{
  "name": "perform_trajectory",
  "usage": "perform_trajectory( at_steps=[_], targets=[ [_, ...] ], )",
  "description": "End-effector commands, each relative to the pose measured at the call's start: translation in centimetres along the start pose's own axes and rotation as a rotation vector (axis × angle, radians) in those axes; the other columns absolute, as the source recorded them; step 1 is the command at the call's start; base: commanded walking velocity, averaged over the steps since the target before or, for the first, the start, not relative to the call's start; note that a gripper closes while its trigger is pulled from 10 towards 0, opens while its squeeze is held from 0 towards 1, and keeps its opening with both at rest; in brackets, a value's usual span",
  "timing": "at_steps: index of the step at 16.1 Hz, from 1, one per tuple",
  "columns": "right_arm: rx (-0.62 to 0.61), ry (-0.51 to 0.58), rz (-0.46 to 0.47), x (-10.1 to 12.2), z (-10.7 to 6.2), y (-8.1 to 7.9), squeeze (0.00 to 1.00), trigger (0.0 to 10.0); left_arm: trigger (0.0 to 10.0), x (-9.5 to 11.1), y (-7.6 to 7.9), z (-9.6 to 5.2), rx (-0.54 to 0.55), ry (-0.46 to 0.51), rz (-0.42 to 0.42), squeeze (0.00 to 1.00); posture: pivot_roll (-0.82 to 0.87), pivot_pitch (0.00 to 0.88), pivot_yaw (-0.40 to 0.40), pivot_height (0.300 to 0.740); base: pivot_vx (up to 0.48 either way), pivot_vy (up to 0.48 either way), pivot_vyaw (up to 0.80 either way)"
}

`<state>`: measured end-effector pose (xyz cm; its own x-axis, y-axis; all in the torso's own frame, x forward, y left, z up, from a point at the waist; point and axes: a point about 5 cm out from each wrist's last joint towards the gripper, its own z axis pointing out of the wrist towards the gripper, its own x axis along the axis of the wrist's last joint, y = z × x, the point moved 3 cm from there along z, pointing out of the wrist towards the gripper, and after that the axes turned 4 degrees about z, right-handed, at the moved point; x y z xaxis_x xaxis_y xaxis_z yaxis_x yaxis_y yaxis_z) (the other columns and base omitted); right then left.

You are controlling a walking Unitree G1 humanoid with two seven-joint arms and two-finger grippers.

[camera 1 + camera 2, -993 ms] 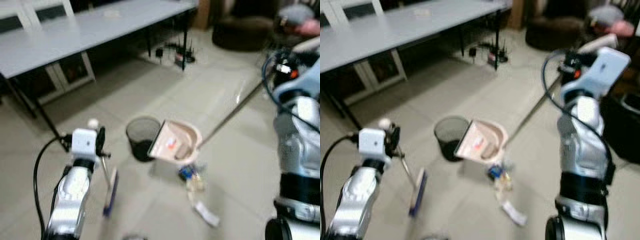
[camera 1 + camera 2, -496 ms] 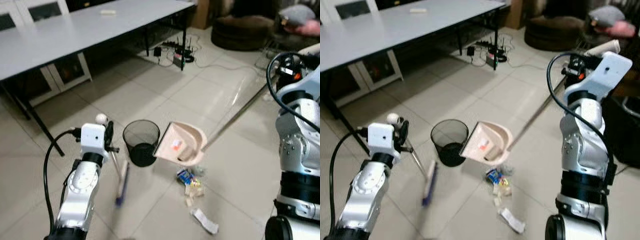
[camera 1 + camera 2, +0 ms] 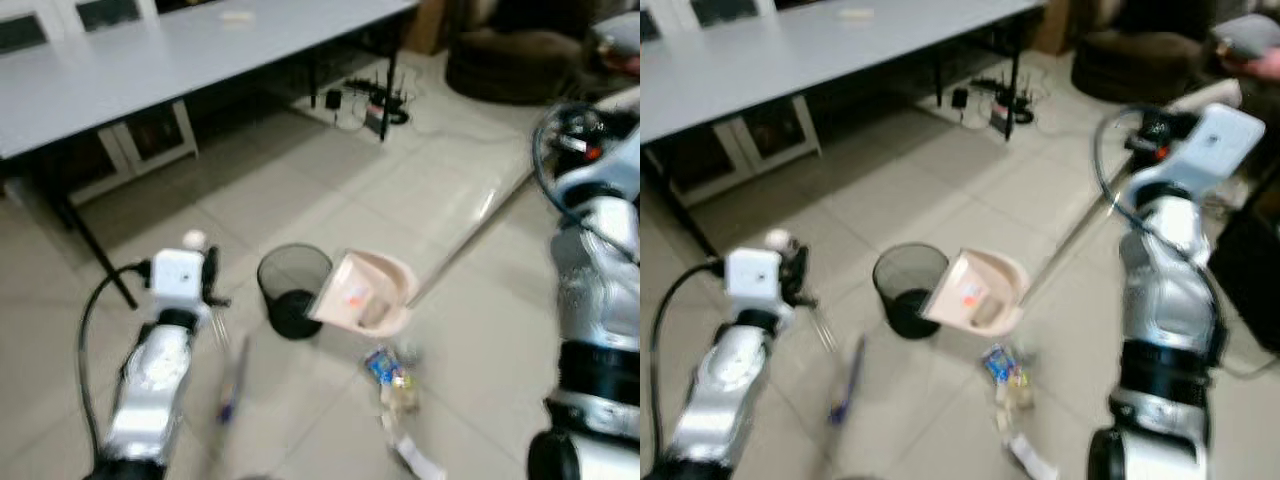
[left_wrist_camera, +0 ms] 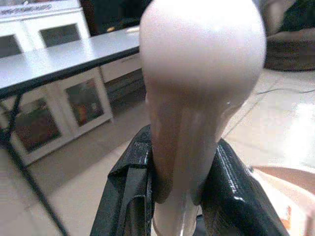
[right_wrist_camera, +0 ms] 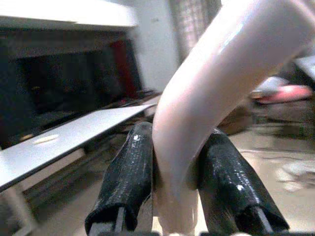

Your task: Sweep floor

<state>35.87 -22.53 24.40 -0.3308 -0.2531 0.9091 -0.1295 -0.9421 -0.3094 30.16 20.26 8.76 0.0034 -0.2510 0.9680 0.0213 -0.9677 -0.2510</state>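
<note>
- One long grey table (image 3: pixel 150 60) spans the back of the room, over the pale tiled floor (image 3: pixel 300 200).
- Right gripper (image 5: pixel 170 196) pinches the curved pink dustpan handle (image 5: pixel 206 93) tight between both fingers; its silver pole (image 3: pixel 470 235) slants down to the pink dustpan (image 3: pixel 360 293), tilted against the black mesh bin (image 3: pixel 292 288).
- Left gripper (image 4: pixel 179 191) is clamped around the pink broom handle (image 4: pixel 197 88); the blurred broom head (image 3: pixel 230 385) sits low, left of the bin.
- Scattered litter (image 3: pixel 395 380) lies on the tiles just beside the dustpan, nearer the robot.
</note>
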Motion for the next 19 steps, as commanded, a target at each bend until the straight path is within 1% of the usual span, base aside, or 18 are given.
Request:
perform_trajectory(
  at_steps=[1,8,15,17,19],
  targets=[
    [0.017,0.075,0.040,1.9,0.2,-0.2,0.00,10.0,10.0,1.4,0.1,0.6,0.002,0.056,0.020,0.00,-0.03,0.000,0.034,0.740,0.368,0.000,0.00],
    [0.003,0.069,0.077,1.4,0.3,0.1,0.00,10.0,10.0,1.1,-0.1,0.5,-0.008,0.044,0.025,0.00,-0.03,0.000,0.048,0.740,0.371,0.000,0.00],
    [0.000,0.075,0.120,1.4,0.8,0.3,0.00,10.0,10.0,0.9,-0.1,0.6,-0.015,0.045,0.027,0.00,-0.03,0.000,0.051,0.740,0.371,0.000,0.00],
    [0.007,0.078,0.121,1.5,1.2,0.3,0.00,10.0,10.0,1.0,-0.3,0.8,-0.007,0.047,0.030,0.00,-0.02,0.000,0.050,0.740,0.371,0.000,0.00],
    [0.009,0.076,0.122,1.5,1.2,0.3,0.00,10.0,10.0,1.0,-0.3,0.6,-0.004,0.046,0.031,0.00,-0.02,0.000,0.048,0.740,0.373,0.000,0.00]
  ],
)
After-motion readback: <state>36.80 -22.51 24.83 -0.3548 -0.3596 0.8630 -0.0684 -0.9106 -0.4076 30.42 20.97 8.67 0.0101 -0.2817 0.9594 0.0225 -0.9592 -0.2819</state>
